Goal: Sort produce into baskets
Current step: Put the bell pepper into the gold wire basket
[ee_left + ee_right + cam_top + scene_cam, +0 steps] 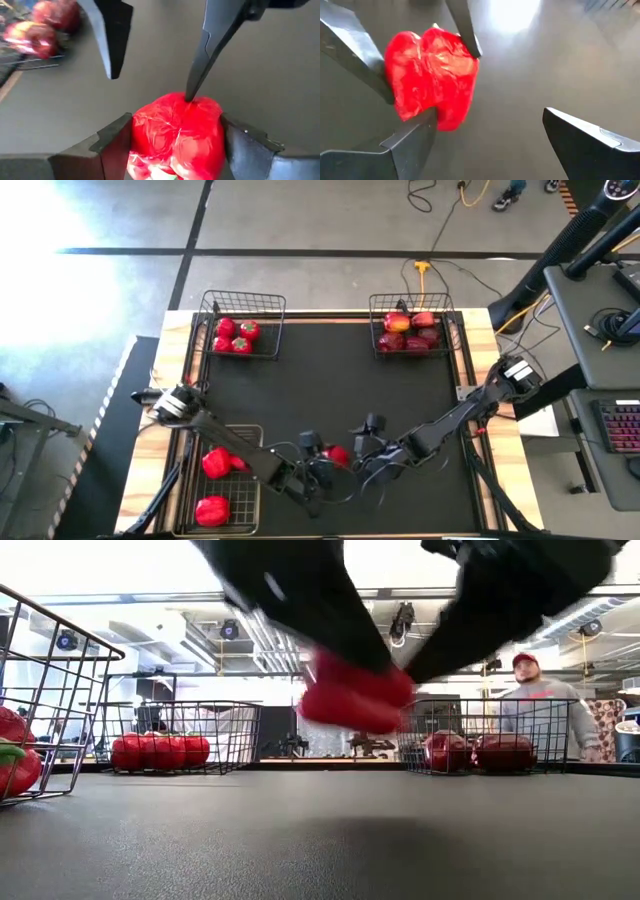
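Pepper: a lumpy red bell pepper [176, 134] hung above the bench's near middle.
Left gripper [175, 137]: fingers flanked the pepper, seemingly clamping it.
Right gripper [487, 137]: wide, empty, just right of it.
Nearer arm: left.

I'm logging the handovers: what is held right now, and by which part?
A red bell pepper sits between the left gripper jaws, which flank its sides, off the mat. The right gripper is open, one finger touching the pepper.
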You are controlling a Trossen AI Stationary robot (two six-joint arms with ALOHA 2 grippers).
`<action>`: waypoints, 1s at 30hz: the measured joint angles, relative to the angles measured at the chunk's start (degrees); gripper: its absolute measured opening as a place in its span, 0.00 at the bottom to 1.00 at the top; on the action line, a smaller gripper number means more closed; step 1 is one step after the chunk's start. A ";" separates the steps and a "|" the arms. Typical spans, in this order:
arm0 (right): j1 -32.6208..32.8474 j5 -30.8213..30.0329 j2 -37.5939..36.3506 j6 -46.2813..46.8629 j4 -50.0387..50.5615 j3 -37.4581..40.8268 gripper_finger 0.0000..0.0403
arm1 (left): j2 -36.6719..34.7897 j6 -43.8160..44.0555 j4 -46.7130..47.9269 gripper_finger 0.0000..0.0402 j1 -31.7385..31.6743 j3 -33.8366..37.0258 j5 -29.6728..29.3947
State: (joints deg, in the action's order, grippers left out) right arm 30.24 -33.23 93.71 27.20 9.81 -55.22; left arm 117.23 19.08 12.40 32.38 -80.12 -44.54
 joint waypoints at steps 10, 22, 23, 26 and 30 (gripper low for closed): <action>1.20 -4.52 0.18 -3.85 -10.73 2.48 0.87 | -11.71 14.61 41.88 0.62 4.46 -14.60 5.45; 3.41 -5.36 2.08 -2.12 -19.26 8.83 0.87 | -13.32 50.30 77.70 0.62 11.74 -30.81 28.80; 3.53 -5.29 2.08 -2.62 -20.10 8.74 0.87 | -13.42 52.25 77.36 0.62 12.35 -29.69 30.86; 3.59 -3.80 2.01 -4.08 -21.59 8.74 0.87 | -12.70 56.26 75.89 0.62 14.39 -25.98 34.35; 3.64 -3.81 2.01 -4.35 -22.84 8.74 0.87 | -11.87 59.81 77.59 0.62 15.70 -19.70 38.94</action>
State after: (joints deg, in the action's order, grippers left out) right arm 33.88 -37.04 95.72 22.85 -13.03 -46.48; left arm 105.35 78.89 89.99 48.08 -99.82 -5.60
